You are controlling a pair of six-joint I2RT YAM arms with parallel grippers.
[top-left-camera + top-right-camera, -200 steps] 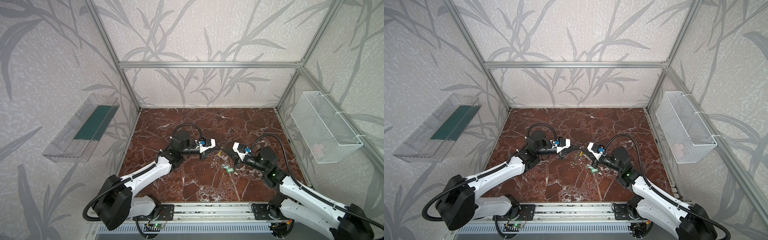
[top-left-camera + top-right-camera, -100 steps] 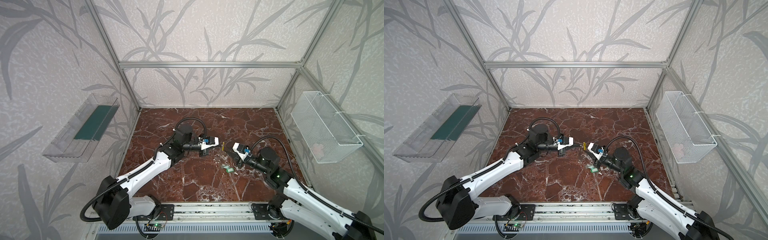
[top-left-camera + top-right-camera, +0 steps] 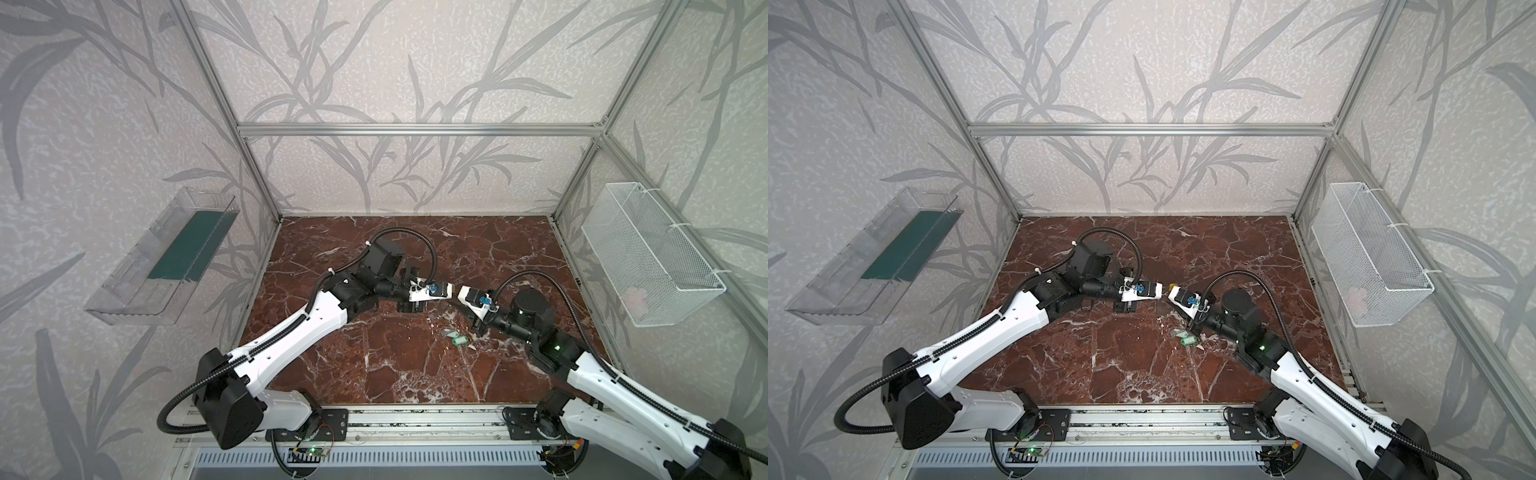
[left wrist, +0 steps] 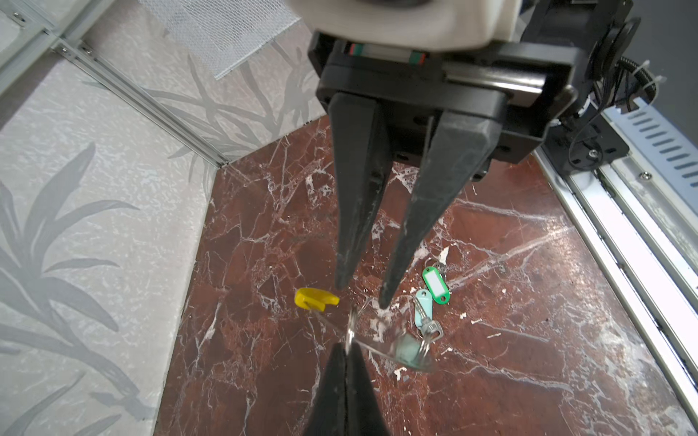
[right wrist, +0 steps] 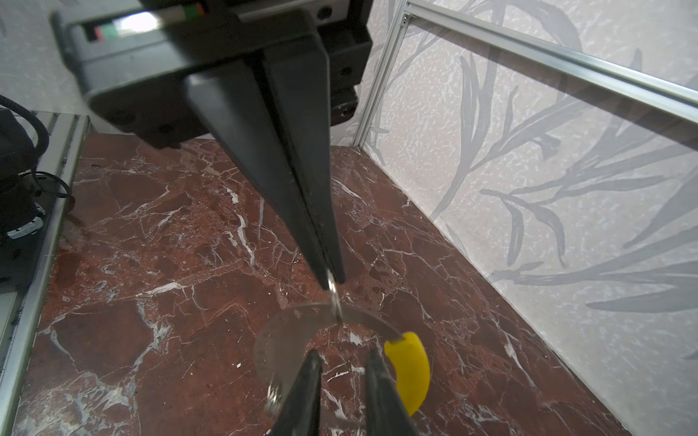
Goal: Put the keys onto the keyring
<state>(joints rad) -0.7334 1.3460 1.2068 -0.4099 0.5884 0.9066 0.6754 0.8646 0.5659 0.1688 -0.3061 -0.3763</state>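
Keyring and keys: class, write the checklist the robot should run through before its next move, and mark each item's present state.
1. Hold: left gripper shut on small metal ring: ok.
2. Free arm: right gripper open, nothing between its jaws: ok.
3. Target seen: keyring band and yellow segment show in the right wrist view: ok.
4. Loading: keys lie on the table, off the keyring: not ok.
5. Threading: small metal ring actually round the band: cannot tell.
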